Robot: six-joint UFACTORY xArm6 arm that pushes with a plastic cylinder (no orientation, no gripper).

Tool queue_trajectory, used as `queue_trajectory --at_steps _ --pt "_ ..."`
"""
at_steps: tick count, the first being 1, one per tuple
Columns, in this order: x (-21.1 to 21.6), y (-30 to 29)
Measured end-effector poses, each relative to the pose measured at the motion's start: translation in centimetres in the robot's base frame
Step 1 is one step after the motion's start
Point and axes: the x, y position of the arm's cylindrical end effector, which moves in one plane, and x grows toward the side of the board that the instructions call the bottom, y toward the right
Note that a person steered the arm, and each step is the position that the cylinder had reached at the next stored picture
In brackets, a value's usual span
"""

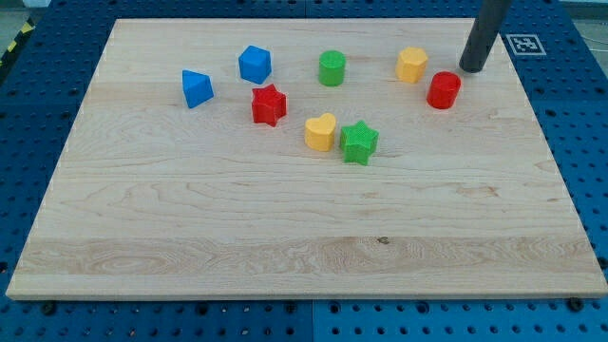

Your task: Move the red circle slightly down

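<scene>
One small red plastic cylinder (444,90), light, rigid, likely slides easily; best pushed at its upper edge. My tip (472,68), holding nothing, is seen just up-right of it.

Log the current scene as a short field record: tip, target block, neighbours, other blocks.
tip: my tip sits just above and right of the target, apart from it
target: red circle, upright near the board's top right
nearest neighbour: yellow block, up-left of target, not touching
below target: bare wooden board
close pair: yellow heart and green star
</scene>
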Motion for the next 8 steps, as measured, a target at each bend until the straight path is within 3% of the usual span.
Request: queue_trajectory --at_steps 8 --pt "3.7 -2.3"
